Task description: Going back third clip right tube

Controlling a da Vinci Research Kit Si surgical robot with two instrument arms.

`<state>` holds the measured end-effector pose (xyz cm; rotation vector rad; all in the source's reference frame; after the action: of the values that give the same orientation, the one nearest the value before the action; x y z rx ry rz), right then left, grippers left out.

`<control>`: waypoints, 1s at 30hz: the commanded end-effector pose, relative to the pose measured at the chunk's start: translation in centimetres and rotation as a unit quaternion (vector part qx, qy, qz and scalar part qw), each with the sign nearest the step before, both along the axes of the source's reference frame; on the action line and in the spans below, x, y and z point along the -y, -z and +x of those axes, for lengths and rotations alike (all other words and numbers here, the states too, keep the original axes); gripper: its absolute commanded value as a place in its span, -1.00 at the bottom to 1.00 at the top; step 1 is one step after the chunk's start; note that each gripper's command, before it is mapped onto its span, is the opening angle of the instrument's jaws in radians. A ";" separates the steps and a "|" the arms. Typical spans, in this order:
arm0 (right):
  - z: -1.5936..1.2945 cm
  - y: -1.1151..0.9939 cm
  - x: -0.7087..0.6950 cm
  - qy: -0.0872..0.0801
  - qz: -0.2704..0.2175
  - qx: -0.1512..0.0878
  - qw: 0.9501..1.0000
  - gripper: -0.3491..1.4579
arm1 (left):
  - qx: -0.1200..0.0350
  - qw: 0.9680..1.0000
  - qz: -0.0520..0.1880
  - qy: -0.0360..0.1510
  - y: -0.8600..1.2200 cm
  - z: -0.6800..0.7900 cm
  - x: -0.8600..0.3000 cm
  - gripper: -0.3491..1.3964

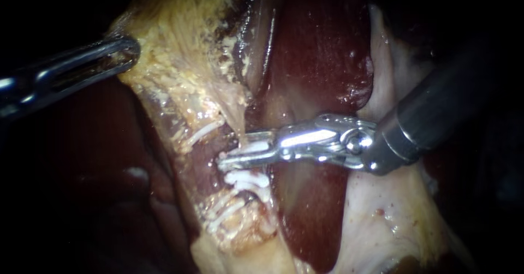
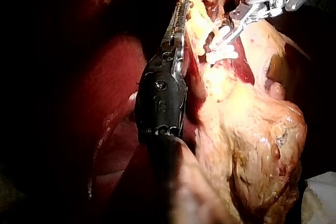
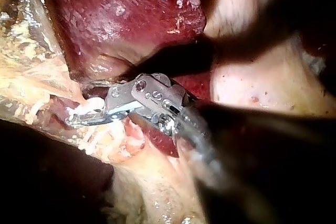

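Clip (image 1: 252, 143), white and slim, lies across a pale tube (image 1: 240, 125) between the tips of the right instrument (image 1: 233, 151), whose claw stands narrowly parted around it. Two more white clips (image 1: 248, 178) sit on the same tissue just beside the claw's lower tip. The right instrument's shaft slants in and bends at the wrist, so the claw lies nearly level over dark red liver (image 1: 322, 61). Well apart from it, the left instrument (image 1: 128, 50) has its claw closed on the edge of yellowish tissue (image 1: 180, 45).
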<state>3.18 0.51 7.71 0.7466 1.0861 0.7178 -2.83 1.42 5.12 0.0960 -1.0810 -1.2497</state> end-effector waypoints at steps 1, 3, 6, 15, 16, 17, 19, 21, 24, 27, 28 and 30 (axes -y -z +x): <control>-0.03 0.00 0.00 0.003 -0.012 -0.003 1.000 0.05 | -0.001 1.000 0.000 0.001 0.00 0.00 0.00 -1.00; -0.09 0.04 0.01 0.010 -0.031 -0.010 0.999 0.05 | -0.001 1.000 0.000 0.001 0.00 0.01 0.00 -1.00; -0.21 0.13 0.01 0.021 -0.065 -0.021 0.997 0.05 | -0.001 1.000 0.000 0.001 0.00 0.01 0.00 -1.00; -0.63 0.40 -0.08 0.042 -0.109 -0.045 0.992 0.05 | -0.001 1.000 0.000 0.001 0.00 0.01 0.00 -1.00; -0.67 0.41 -0.09 0.043 -0.112 -0.045 0.992 0.05 | -0.001 1.000 0.000 0.001 0.00 0.01 0.00 -1.00; -0.71 0.42 -0.09 0.045 -0.117 -0.048 0.991 0.05 | -0.001 1.000 0.000 0.001 0.00 0.01 0.00 -1.00; -0.81 0.46 -0.10 0.051 -0.129 -0.052 0.989 0.05 | -0.001 1.000 0.000 0.001 0.00 0.01 0.00 -1.00; -0.90 0.52 -0.13 0.059 -0.150 -0.058 0.985 0.05 | -0.002 1.000 0.000 0.002 0.00 0.02 0.00 -1.00; -1.02 0.64 -0.17 0.069 -0.171 -0.065 0.981 0.05 | -0.002 1.000 0.000 0.002 0.00 0.02 0.00 -1.00; -1.12 0.79 -0.21 0.079 -0.197 -0.074 0.974 0.05 | -0.002 1.000 0.000 0.002 0.00 0.02 0.01 -1.00; -1.14 0.84 -0.22 0.081 -0.207 -0.078 0.972 0.05 | -0.002 1.000 -0.001 0.002 -0.01 0.01 0.01 -1.00; -1.18 0.94 -0.26 0.082 -0.218 -0.084 0.969 0.05 | -0.002 1.000 -0.001 0.002 -0.03 -0.01 0.01 -1.00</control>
<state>1.99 0.79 6.72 0.5074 1.2748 0.2492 -2.84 1.41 5.15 0.0886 -1.0791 -1.2533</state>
